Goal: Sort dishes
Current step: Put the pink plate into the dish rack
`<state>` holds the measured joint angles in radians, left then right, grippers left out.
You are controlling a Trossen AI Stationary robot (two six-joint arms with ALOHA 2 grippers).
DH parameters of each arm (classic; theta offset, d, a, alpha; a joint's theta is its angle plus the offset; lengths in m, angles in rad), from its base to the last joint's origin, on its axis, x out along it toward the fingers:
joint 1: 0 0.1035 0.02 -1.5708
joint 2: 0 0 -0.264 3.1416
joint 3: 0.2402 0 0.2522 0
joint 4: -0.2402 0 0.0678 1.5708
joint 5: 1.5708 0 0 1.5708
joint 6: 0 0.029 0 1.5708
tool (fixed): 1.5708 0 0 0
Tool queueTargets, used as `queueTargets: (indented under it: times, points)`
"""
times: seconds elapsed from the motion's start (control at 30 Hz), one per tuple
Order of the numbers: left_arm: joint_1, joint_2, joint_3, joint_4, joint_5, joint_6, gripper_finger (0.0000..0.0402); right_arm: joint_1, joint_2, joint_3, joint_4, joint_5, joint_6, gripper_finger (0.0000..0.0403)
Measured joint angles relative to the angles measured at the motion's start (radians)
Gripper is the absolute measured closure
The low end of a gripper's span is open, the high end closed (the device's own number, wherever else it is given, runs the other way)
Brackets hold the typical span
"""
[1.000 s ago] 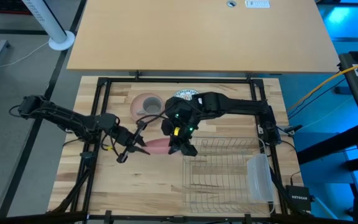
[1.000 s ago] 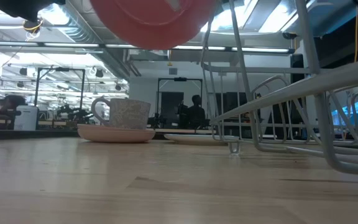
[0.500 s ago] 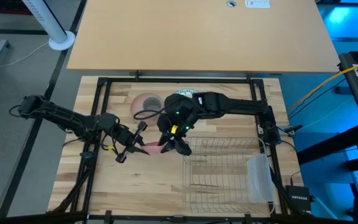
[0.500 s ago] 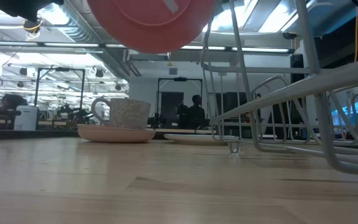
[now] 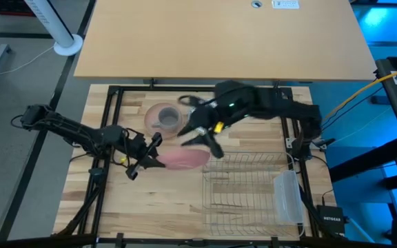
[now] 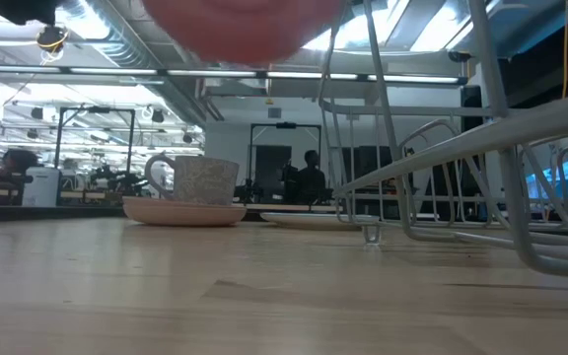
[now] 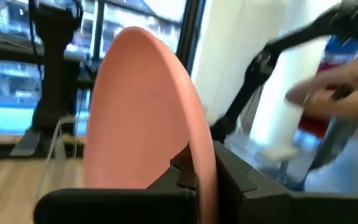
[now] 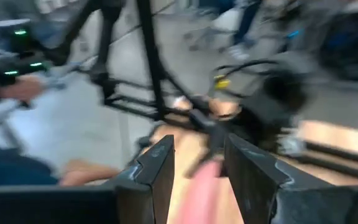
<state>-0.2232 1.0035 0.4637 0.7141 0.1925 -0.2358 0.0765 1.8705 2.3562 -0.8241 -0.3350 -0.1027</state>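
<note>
Our left gripper (image 5: pixel 151 155) is clamped on the salmon-pink plate (image 5: pixel 182 159), held above the table just left of the wire rack (image 5: pixel 247 189). Our right gripper (image 5: pixel 200 132), fingers apart, hovers empty just behind the plate, nearer the mug (image 5: pixel 165 118).

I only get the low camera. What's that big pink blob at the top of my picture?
Observer: It's a pink plate. The left gripper holds it by the rim in the air, jaws shut on it.
Operator: Is the other arm grabbing it too?
Observer: The right gripper is close by the plate's far edge, but its jaws are apart.
Operator: Where's the rack from up high?
Observer: The wire rack begins about at the plate's edge, on the right arm's side of the table.
</note>
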Motion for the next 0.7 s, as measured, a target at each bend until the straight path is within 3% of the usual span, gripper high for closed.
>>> queueTargets:
  times: [0.17, 0.47, 0.57, 0.7]
  points:
    - [-0.074, -0.002, 0.000, 0.144, -0.178, -0.154, 0.0391, 0.001, -0.077, 0.000, -0.043, 0.177, -0.065, 0.0260]
    - [-0.288, 0.047, 0.014, 0.171, -0.697, -0.432, 0.0391, 0.001, -0.124, 0.000, -0.315, 0.645, -0.091, 0.0260]
    - [-0.338, 0.119, 0.072, 0.175, -0.783, -0.499, 0.0391, 0.001, -0.124, -0.010, -0.405, 0.715, -0.091, 0.0260]
    - [-0.368, 0.257, 0.199, 0.173, -0.822, -0.571, 0.0391, 0.001, -0.123, -0.015, -0.465, 0.724, -0.091, 0.0260]
